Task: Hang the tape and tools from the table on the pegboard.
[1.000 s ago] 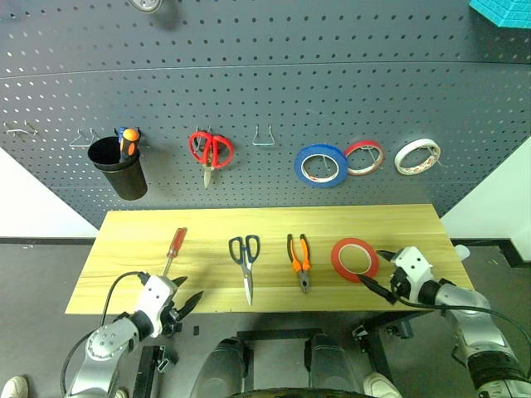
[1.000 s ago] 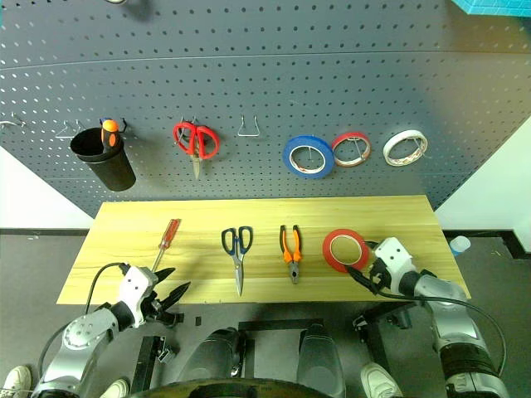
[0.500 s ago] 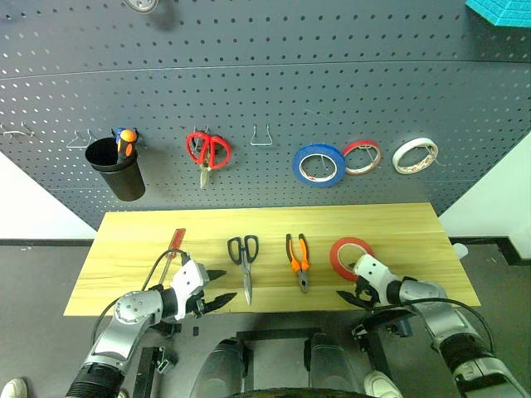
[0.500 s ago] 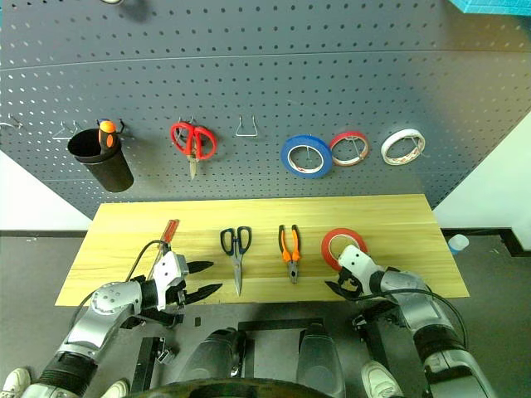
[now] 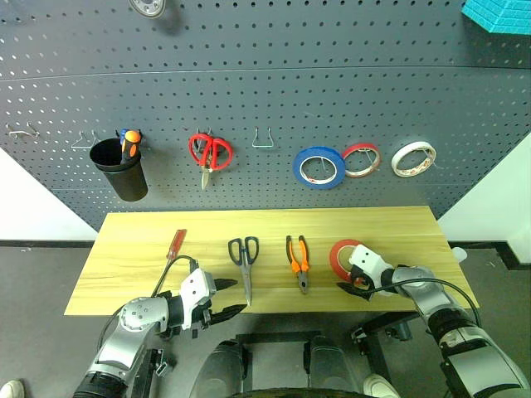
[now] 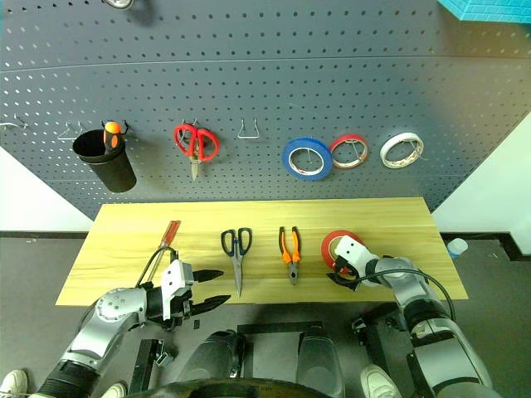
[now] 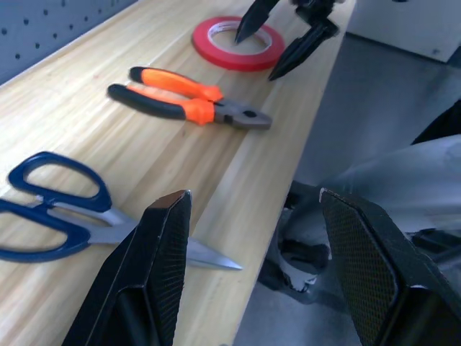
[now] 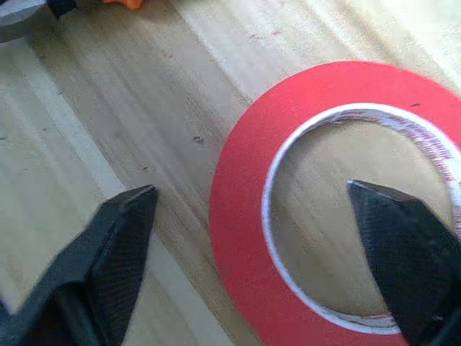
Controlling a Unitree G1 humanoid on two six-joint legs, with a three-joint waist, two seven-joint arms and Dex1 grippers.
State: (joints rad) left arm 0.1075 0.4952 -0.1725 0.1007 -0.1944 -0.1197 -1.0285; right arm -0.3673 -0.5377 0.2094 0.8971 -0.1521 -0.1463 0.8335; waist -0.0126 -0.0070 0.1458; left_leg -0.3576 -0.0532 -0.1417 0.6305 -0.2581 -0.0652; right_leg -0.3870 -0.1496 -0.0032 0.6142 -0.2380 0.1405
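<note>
On the light wood table [image 5: 398, 228] lie a red-handled screwdriver [image 5: 175, 246], dark-handled scissors [image 5: 245, 257], orange-and-black pliers [image 5: 299, 259] and the flat red tape [image 5: 342, 253]. My right gripper [image 8: 248, 191] is open and straddles the ring's near band, one finger inside the hole and one outside, both apart from the band. It also appears in the head view as the right gripper [image 5: 353, 286]. My left gripper [image 5: 236, 297] is open and empty at the table's front edge, beside the scissors' blade tip [image 7: 216, 258]. The dark pegboard [image 5: 332, 83] rises behind the table.
On the pegboard hang a black cup [image 5: 120, 170] holding an orange-handled screwdriver, red scissors [image 5: 207, 152], a blue roll [image 5: 319, 166], a red roll [image 5: 362, 157] and a white roll [image 5: 415, 156]. A bare wire hook [image 5: 264, 137] sits between the scissors and the rolls.
My right gripper came in over the tape's near edge, dropped lower and narrowed its jaws. My left gripper swung right along the front edge toward the scissors' tip.
</note>
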